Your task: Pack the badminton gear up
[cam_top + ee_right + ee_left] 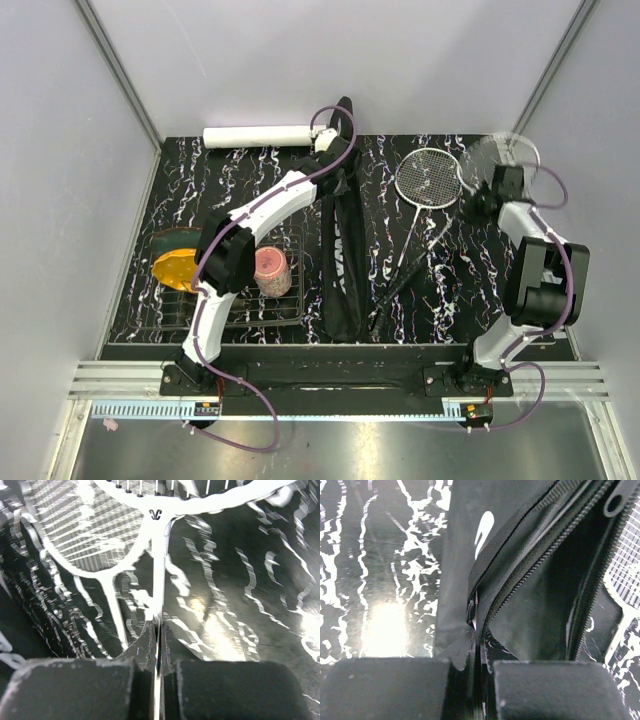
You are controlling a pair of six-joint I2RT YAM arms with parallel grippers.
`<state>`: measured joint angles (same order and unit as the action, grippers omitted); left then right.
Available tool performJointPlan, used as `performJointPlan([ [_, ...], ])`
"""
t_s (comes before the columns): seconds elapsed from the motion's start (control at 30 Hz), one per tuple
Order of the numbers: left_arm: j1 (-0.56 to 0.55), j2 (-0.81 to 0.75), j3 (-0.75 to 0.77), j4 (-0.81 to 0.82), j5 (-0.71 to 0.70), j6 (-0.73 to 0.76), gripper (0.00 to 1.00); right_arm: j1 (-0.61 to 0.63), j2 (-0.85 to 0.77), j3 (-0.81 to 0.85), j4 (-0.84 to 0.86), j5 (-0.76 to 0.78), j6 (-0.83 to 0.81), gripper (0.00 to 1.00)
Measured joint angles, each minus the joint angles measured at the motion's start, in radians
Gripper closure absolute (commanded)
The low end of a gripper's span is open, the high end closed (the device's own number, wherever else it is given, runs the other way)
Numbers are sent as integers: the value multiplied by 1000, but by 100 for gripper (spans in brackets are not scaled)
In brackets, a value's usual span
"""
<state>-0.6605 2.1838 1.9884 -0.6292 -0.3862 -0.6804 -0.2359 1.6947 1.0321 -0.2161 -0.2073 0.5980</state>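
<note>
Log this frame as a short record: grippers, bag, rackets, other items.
left gripper: shut on the edge of the bag at its far end
right gripper: shut on the shaft of a racket, right of the bag
bag state: lies lengthwise mid-table, zip open at the far end
other racket: flat on the table, right of the bag
tube: at the table's far edge, outside the bag
cup: on the wire rack, left of the bag

pink cup point(271, 270) on wire rack point(240, 312) | yellow-black object point(176, 262) left of cup | marbled black table point(470, 290) under both
</note>
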Motion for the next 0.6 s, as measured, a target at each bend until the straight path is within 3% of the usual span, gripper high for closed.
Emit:
performJointPlan([
  [0.33, 9, -21, 11, -194, -151, -141, 100, 277, -40, 504, -319, 160, -341, 100],
  [0.6, 22, -72, 84, -316, -245, -165, 100, 476, -29, 668, -507, 241, -542, 100],
])
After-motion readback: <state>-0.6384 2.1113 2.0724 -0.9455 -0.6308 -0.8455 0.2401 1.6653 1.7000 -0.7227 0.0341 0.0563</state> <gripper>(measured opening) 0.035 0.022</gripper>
